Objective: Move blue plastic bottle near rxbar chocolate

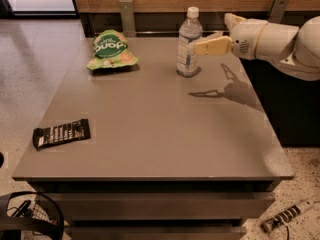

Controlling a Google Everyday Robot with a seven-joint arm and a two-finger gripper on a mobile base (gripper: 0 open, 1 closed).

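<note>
- The single arm comes in from the right edge of the camera view, in its upper part, and reaches leftward at a roughly level angle.
- Its outer segment is a thick, rounded, cream-white shell, broadest at the right edge and narrowing toward the wrist.
- The wrist is a shorter white cylinder with a small dark round patch on the side facing the camera.
- A pale rounded stub juts up and to the left from the top of the wrist.
- The gripper is the tan, wedge-shaped part at the arm's left end. It points left, tapers to a narrow tip, and sits right of centre in the upper part of the view.
</note>
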